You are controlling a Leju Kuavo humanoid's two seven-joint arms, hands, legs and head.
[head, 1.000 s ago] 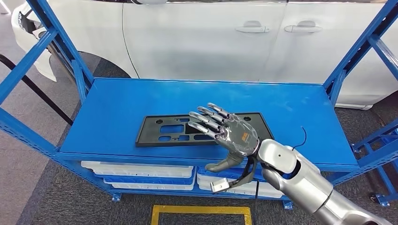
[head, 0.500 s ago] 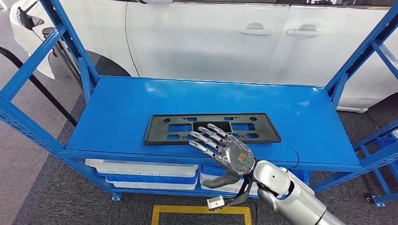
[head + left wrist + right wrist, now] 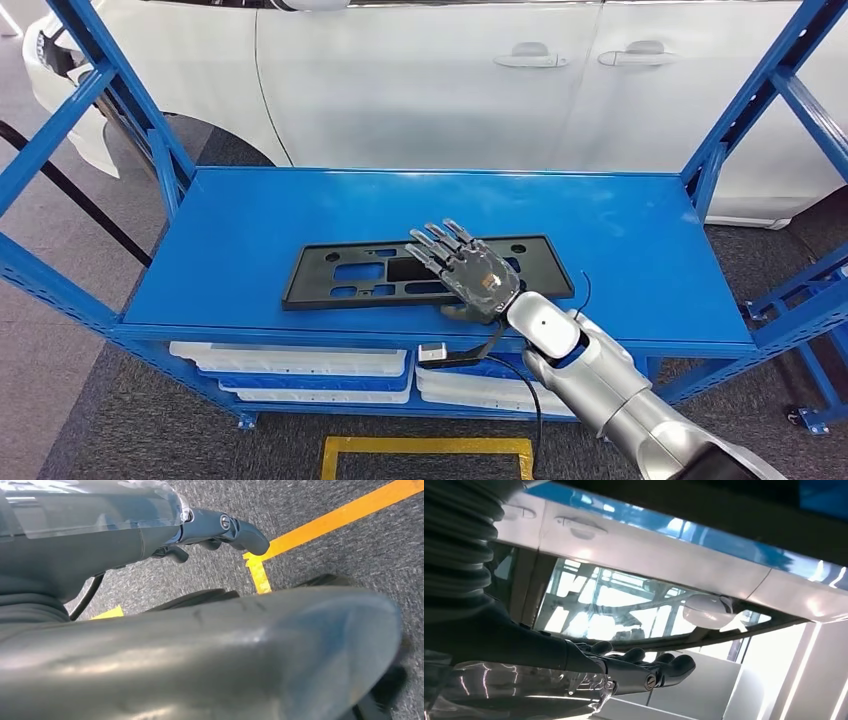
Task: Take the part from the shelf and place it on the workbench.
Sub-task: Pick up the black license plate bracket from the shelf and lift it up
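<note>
The part (image 3: 340, 272), a flat black rectangular frame with cut-outs, lies on the blue shelf (image 3: 620, 250) near its front edge. My right hand (image 3: 468, 273) reaches over the part's right half, its fingers stretched out and apart above the plate and its thumb down by the plate's front edge. It grips nothing that I can see. The right wrist view shows the right hand (image 3: 634, 672) with its fingers straight. My left hand (image 3: 220, 530) hangs over the grey floor and holds nothing.
A white car (image 3: 450, 80) stands close behind the shelf. Blue uprights (image 3: 120, 100) frame both ends. White bins (image 3: 300, 365) sit on the level below. A yellow floor mark (image 3: 430, 445) lies in front, and a small camera on a bracket is fixed to my right wrist.
The camera has shifted a little. My right hand has moved forward from the shelf's front edge and now lies low over the part's right half. The part has not moved on the shelf.
</note>
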